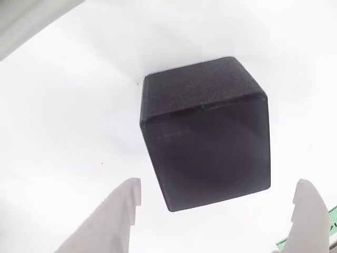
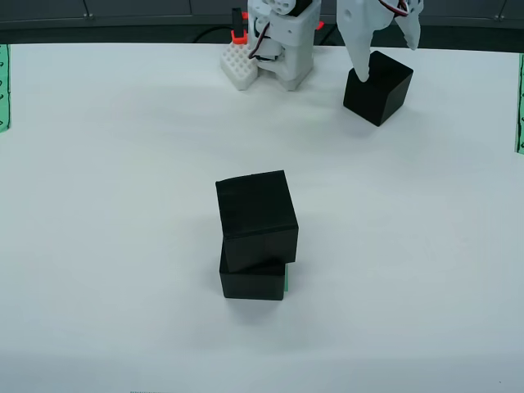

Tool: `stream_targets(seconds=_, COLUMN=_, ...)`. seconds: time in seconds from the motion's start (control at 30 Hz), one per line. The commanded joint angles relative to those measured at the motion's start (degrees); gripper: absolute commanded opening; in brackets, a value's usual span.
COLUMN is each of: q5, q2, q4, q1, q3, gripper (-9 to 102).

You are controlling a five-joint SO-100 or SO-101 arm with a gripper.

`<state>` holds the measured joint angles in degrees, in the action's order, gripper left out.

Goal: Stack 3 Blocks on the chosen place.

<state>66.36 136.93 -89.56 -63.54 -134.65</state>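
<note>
1. Where the view that rides on the gripper looks down past its two white fingers [image 1: 124,211], you see the gripper [image 1: 218,205] spread wide, one finger at the lower left and the other at the lower right, with nothing clamped between them. A lone black block [image 1: 205,134] sits on the white table [image 1: 63,121] between and just beyond the fingertips, turned slightly so that one corner points toward the camera. Neither finger touches it as far as you can tell. A sliver of a green striped band [image 1: 333,224] shows at the right edge.

2. In the view from above, you find the gripper [image 2: 383,51] at the far side of the table [image 2: 123,164], beside the white arm base [image 2: 282,45], its fingers [image 2: 358,45] above the lone block [image 2: 377,86] with the jaws open. Near the middle of the table two more blocks stand stacked: the upper block [image 2: 255,214] rests on the lower block [image 2: 250,278], twisted a little and overhanging to the right. A thin edge of the green square patch [image 2: 286,280] peeks out at the lower block's right side. Green bands lie at the table's left and right edges.
</note>
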Motion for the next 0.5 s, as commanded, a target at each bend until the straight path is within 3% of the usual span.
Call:
stream_targets(seconds=0.0, q5=1.1, q2=-2.8, q4=0.5, q1=-0.2, q3=0.6, gripper=36)
stream_targets(seconds=0.47, q5=1.5, q2=-8.0, q4=4.1, q1=-0.2, q3=0.8, gripper=36)
